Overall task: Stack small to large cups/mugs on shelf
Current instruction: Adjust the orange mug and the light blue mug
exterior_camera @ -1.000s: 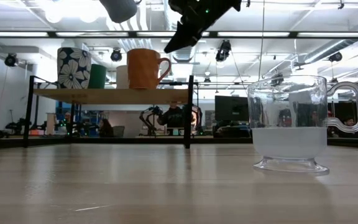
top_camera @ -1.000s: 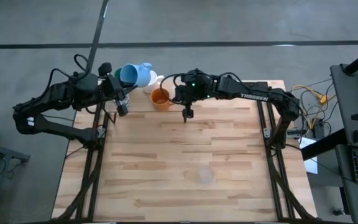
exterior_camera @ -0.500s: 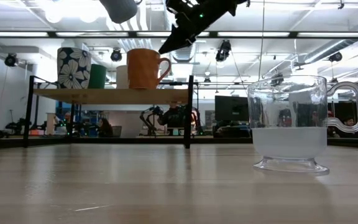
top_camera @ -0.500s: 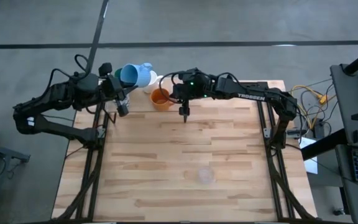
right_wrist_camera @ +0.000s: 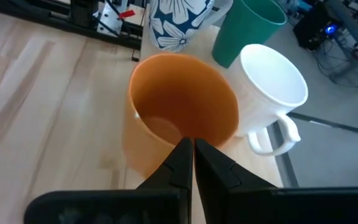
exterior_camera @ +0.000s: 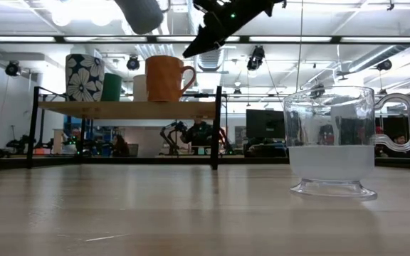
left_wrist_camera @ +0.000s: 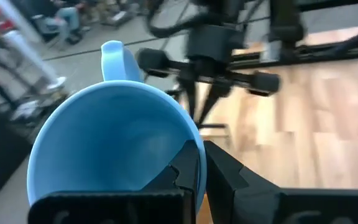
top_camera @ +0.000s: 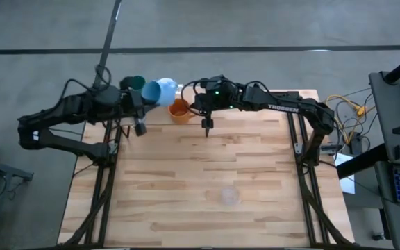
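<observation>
My left gripper [left_wrist_camera: 201,165] is shut on the light blue cup [top_camera: 161,90], held high over the shelf's cups; the cup's underside shows at the top of the low view [exterior_camera: 141,11]. On the shelf [exterior_camera: 127,109] stand a flower-patterned cup [exterior_camera: 84,77], the dark green cup [exterior_camera: 111,87], the white cup [right_wrist_camera: 272,93] and the orange cup [exterior_camera: 168,78]. My right gripper [exterior_camera: 188,52] is shut and empty, just above and right of the orange cup [right_wrist_camera: 179,118]. The clear cup [exterior_camera: 332,142] stands on the tabletop. No silver-grey cup shows. My left gripper pinches the light blue cup's wall at the rim [left_wrist_camera: 194,146], one finger [left_wrist_camera: 182,171] inside the cup and one [left_wrist_camera: 229,171] outside. The cup is lifted clear of the shelf, with its handle [left_wrist_camera: 114,56] on the side away from the fingers.
The shelf's black frame legs [exterior_camera: 217,128] stand on the far left of the butcher-block table [top_camera: 255,167]. The clear cup [top_camera: 229,196] stands alone toward the near edge. A desk with cables [top_camera: 394,139] lies beyond the table's right edge.
My left gripper has carried the light blue cup toward the table's right, nearer the orange cup, and the cup has tipped; the dark green cup now shows behind it. My right gripper has shifted a little toward the left and stays shut.
</observation>
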You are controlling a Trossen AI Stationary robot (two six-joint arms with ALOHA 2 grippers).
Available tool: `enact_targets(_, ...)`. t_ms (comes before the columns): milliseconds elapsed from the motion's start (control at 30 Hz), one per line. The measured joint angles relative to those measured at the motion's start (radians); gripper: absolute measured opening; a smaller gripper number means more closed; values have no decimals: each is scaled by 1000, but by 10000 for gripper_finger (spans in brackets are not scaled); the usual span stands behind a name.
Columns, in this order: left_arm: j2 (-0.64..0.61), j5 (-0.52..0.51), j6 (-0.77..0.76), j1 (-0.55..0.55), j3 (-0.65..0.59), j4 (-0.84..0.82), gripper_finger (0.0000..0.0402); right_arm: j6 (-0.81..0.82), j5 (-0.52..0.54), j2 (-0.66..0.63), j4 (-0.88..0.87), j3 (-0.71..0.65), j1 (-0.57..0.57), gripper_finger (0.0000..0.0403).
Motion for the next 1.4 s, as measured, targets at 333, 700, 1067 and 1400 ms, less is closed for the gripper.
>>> enact_targets(333, 100, 61, -12, -15, -97, 279, 0, 2, 1, -293, 122, -302, -29, 9)
enact_targets(700, 269, 67, 52, -15, -96, 555, 0, 28, 0, -586, 354, -645, -29, 9)
enact_targets(1067, 420, 65, 80, -11, -90, 752, 0, 35, 0, -655, 407, -722, -28, 9)
enact_targets(1400, 475, -4, 130, -10, -91, 761, 0, 40, -27, -656, 407, -727, -26, 9)
